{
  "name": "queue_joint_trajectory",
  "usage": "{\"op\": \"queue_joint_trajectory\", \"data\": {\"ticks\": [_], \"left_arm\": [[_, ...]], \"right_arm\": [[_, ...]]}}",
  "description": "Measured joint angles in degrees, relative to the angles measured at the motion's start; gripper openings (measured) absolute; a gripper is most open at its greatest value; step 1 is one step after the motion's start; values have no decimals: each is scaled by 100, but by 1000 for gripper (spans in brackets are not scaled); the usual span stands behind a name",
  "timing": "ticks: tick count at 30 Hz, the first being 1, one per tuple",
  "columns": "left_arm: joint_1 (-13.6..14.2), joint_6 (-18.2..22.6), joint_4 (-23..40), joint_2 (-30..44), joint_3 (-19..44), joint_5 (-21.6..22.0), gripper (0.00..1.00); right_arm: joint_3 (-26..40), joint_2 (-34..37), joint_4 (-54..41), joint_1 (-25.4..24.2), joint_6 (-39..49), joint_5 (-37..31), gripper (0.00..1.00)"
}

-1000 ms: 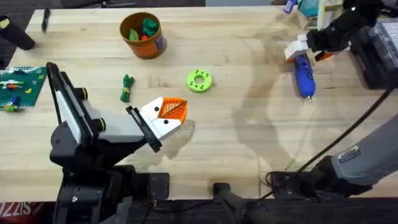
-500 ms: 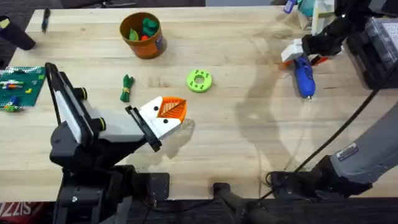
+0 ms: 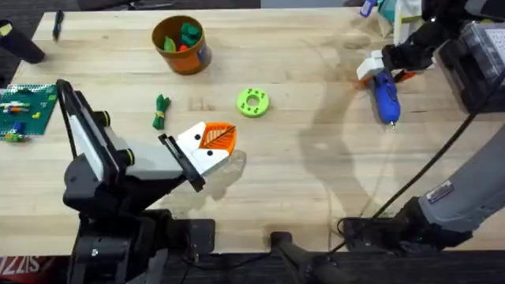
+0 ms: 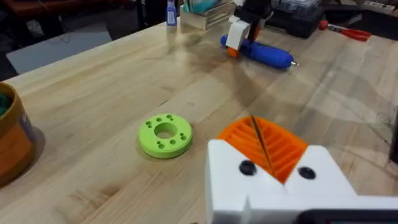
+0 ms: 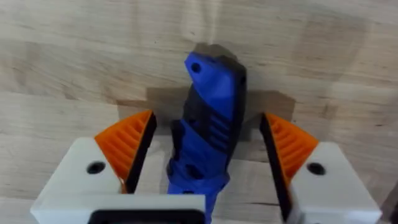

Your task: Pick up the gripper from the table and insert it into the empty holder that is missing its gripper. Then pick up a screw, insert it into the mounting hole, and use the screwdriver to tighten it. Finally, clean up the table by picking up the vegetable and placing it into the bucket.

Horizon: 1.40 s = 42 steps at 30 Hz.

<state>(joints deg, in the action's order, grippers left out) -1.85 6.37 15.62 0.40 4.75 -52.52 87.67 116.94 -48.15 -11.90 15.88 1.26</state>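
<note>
A: The right gripper (image 5: 205, 165) stands spread wide over the screwdriver (image 5: 208, 118), an orange ribbed pad on either side and neither touching the blue body. In the overhead view it sits at the far right of the table (image 3: 316, 181), over the butt end of the screwdriver.

B: And the screwdriver itself?

A: It lies flat on the wood, bright blue, pen-shaped, with its thin metal tip pointing toward the near edge. The end under the gripper is covered, and the arm behind it blurs into dark equipment at the table's edge.

B: The left gripper (image 3: 211, 146)?

A: It rests low near the middle of the table with its white fingers pressed together, the orange ribbed pads meeting in a thin line, nothing between them. Its lower part is cut off in the left wrist view.

B: What surrounds it?

A: Just beyond it lies a bright green round disc (image 3: 252, 102) with a centre hole and small holes round it. To its left is the vegetable (image 3: 161, 111), dark green and leafy with a lighter band, lying on the bare wood. Farther back stands the bucket (image 3: 196, 55), round and orange with a blue label, holding green and red toy pieces that are too small to name.
</note>
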Motion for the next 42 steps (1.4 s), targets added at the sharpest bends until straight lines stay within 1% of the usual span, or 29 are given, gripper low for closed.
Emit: {"op": "queue_joint_trajectory", "data": {"ticks": [4,5,6,7,9,11,13,14,15,22,28,31,34,37,39,42], "left_arm": [[0,0,0,0,0,8,7],[0,0,0,0,0,8,7],[0,0,0,0,0,10,7],[0,0,0,1,0,10,7],[0,0,0,0,0,10,7],[0,0,0,0,0,10,7],[0,0,0,0,0,12,7],[0,0,0,0,0,13,7],[0,0,0,0,0,12,7],[0,0,0,0,0,29,7],[0,0,0,0,0,30,7],[0,0,0,0,0,30,7],[0,0,0,0,0,30,7],[0,0,0,0,0,30,7],[0,0,0,0,0,30,7],[0,0,0,0,0,30,7]], "right_arm": [[36,31,-41,15,4,-43,988],[39,33,-45,15,17,-50,963],[39,34,-45,15,48,-79,911],[39,35,-34,15,70,-129,837],[43,46,-30,0,112,-186,600],[47,46,-19,-20,91,-207,405],[47,57,-23,-23,125,-201,142],[47,77,-26,-22,127,-196,46],[56,81,-25,-22,105,-173,20],[61,82,-72,-24,109,-168,22],[113,66,-680,-11,42,-138,22],[111,-56,-921,17,-87,-116,22],[111,-484,-1107,83,-218,-114,22],[111,-1182,-1392,279,-349,-115,22],[111,-1646,-1583,501,-436,-113,21],[113,-2292,-1765,989,-640,-94,21]]}}
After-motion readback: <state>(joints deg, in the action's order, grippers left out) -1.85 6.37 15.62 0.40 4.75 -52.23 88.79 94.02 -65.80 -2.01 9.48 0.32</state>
